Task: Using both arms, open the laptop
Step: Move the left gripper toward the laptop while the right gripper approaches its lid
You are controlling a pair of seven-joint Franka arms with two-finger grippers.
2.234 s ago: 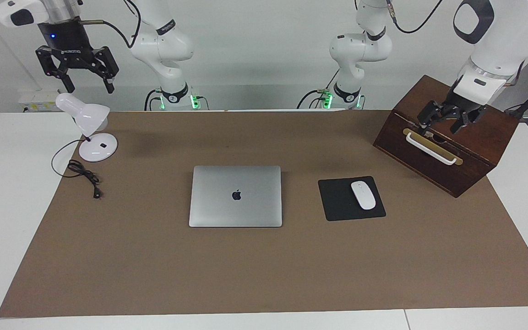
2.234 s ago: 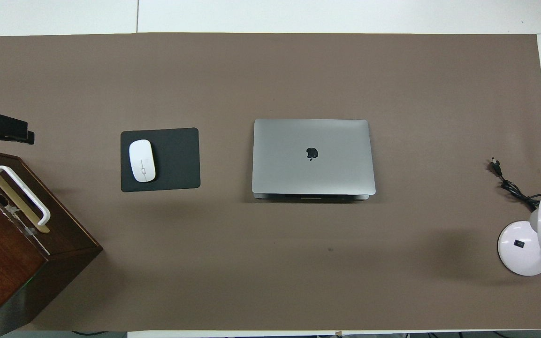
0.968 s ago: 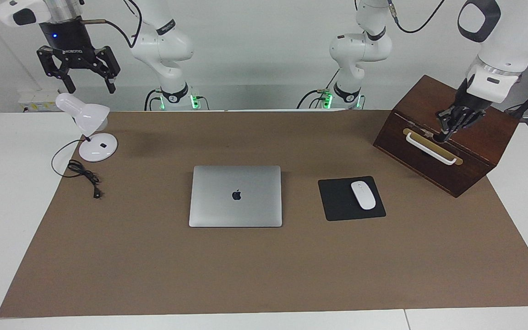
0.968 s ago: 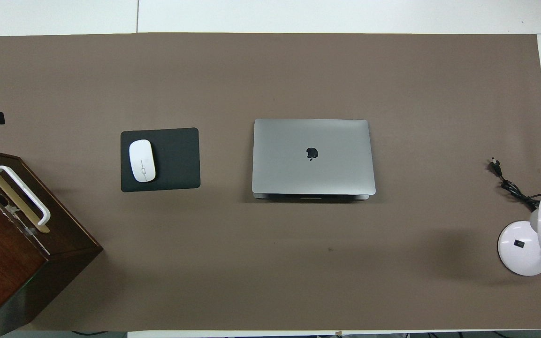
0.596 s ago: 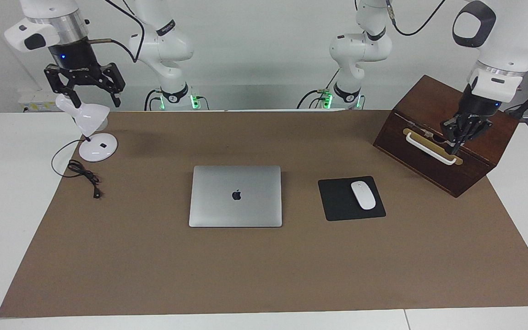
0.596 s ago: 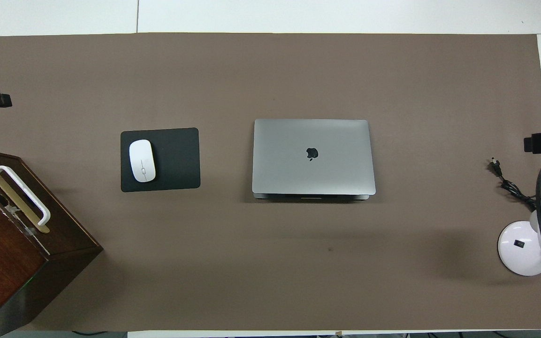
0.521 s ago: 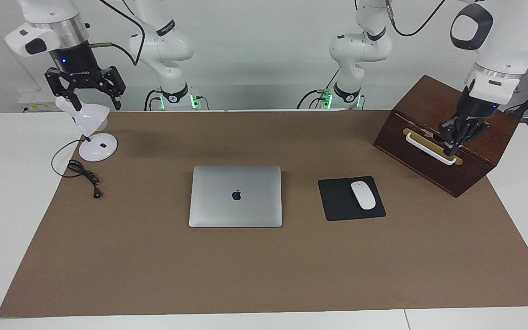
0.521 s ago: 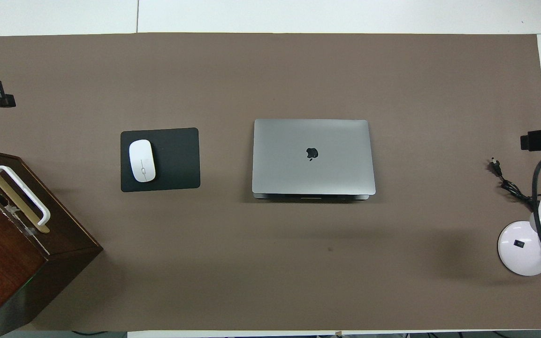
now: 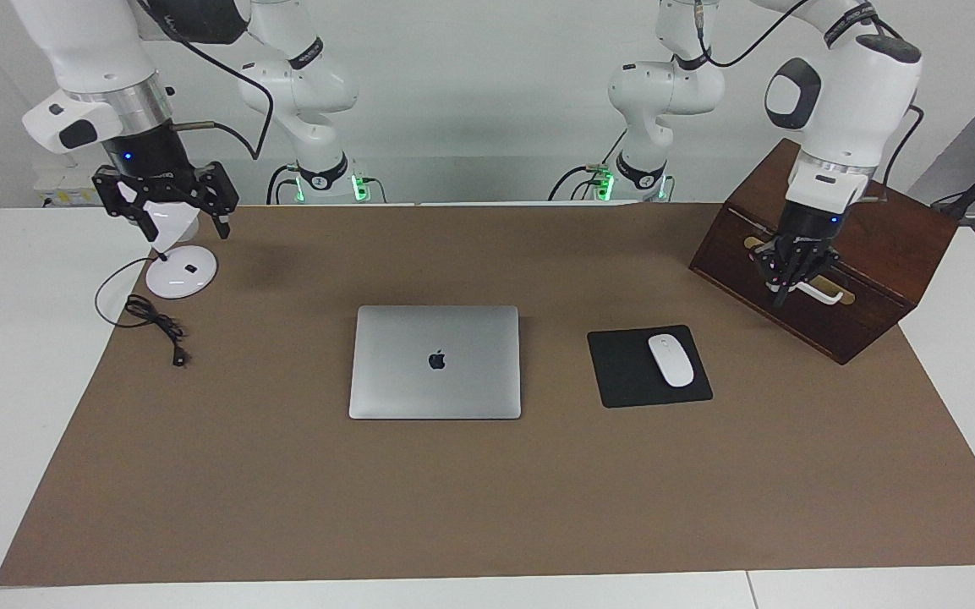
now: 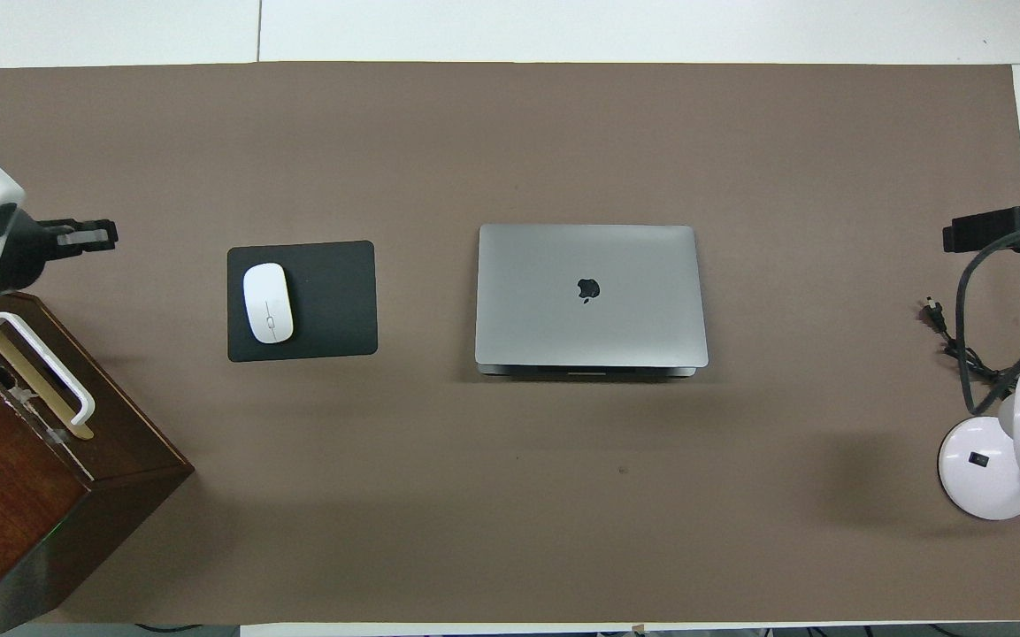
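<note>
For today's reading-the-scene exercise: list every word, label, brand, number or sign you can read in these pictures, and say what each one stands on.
Apple logo, black, no letters: in the middle of the closed laptop lid.
White lettering on the right gripper body: too small to read.
Lettering on the black bands of the arms: too small to read.
No readable words or numbers anywhere else.

One laptop (image 9: 435, 361) at the mat's centre; one mouse pad (image 9: 649, 366) with one white mouse (image 9: 671, 360) on it; one wooden box (image 9: 825, 249); one white desk lamp (image 9: 172, 245); one brown mat (image 9: 487, 507); two robot arms, two grippers.
</note>
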